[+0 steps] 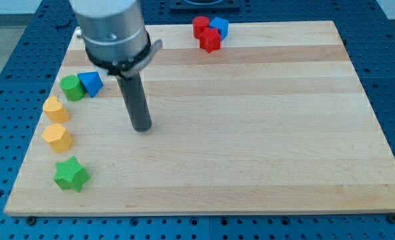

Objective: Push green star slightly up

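Observation:
The green star [71, 174] lies near the board's bottom left corner. My tip [142, 127] rests on the board up and to the right of the star, well apart from it. Above the star along the left edge sit two yellow blocks, one [57, 137] just above the star and another [55, 109] higher. A green round block [71, 87] and a blue triangular block [90, 83] sit higher still, left of the rod.
A cluster at the view's top holds two red blocks [200, 27] [210, 41] and a blue block [219, 27]. The wooden board [264, 133] ends close to the star's left and bottom sides.

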